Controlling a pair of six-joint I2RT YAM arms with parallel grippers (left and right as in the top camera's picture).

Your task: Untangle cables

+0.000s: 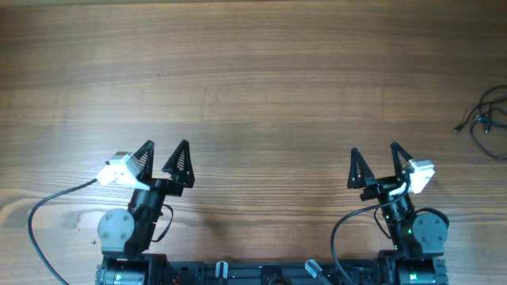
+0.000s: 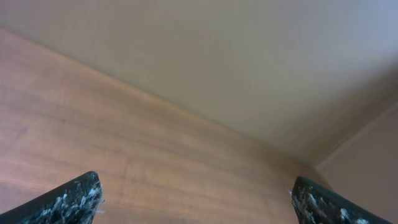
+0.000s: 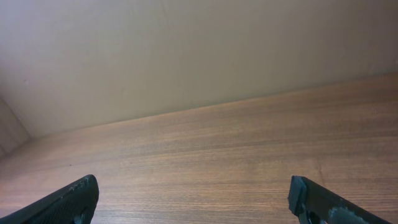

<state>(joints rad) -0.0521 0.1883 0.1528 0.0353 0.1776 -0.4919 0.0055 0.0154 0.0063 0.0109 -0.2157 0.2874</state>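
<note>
The cables (image 1: 482, 119) lie loosely tangled at the table's (image 1: 261, 79) right edge, partly out of frame and well apart from both tools. The right tool (image 1: 374, 154) and the left tool (image 1: 165, 150) are wide open and empty. A long sideways reach could push the thin wires off the edge, or the pinch could miss them.

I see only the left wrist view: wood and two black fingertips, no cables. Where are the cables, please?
Observer: The cables lie on the table at the right edge of the overhead view, partly cut off by the frame.
Operator: Is any gripper near them?
Observer: No. The right gripper is the nearer one, and it is open, but it is well apart from them.
Operator: And the left gripper?
Observer: The left gripper is open too and holds nothing, on the opposite side.
</note>
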